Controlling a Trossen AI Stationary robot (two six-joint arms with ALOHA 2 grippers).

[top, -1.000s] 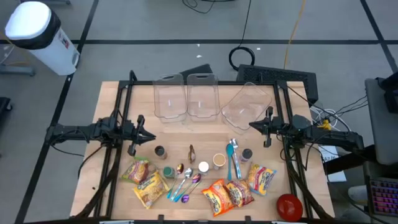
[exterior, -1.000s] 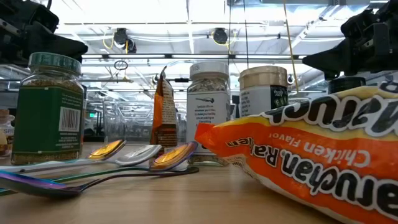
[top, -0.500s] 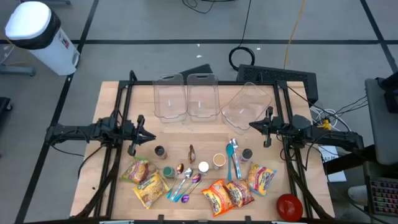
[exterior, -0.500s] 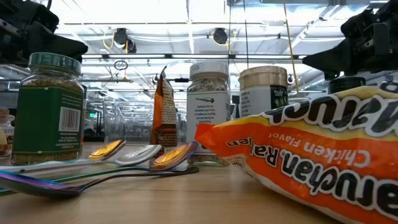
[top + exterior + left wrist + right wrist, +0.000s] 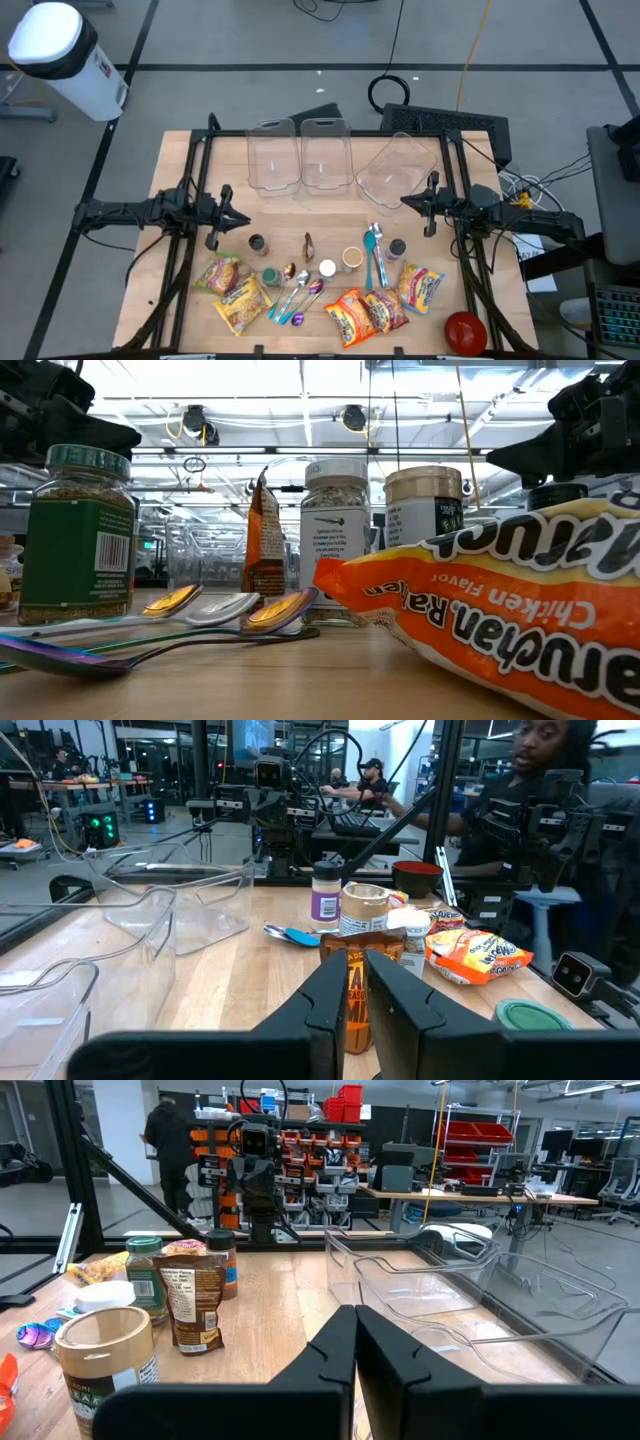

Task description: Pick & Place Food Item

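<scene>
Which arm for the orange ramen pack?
Right, probably. The ramen pack lies on the table's right half, nearer the right gripper than the left gripper. Both hover empty, the right shut and the left slightly open.

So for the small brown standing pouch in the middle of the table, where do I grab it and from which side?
Take the brown pouch near its top edge, coming straight down. It stands upright and thin, edge-on from above, so the jaws should close across its flat faces. Jars and spoons stand close around its base, leaving the top freest. The left gripper looks nearest.
</scene>
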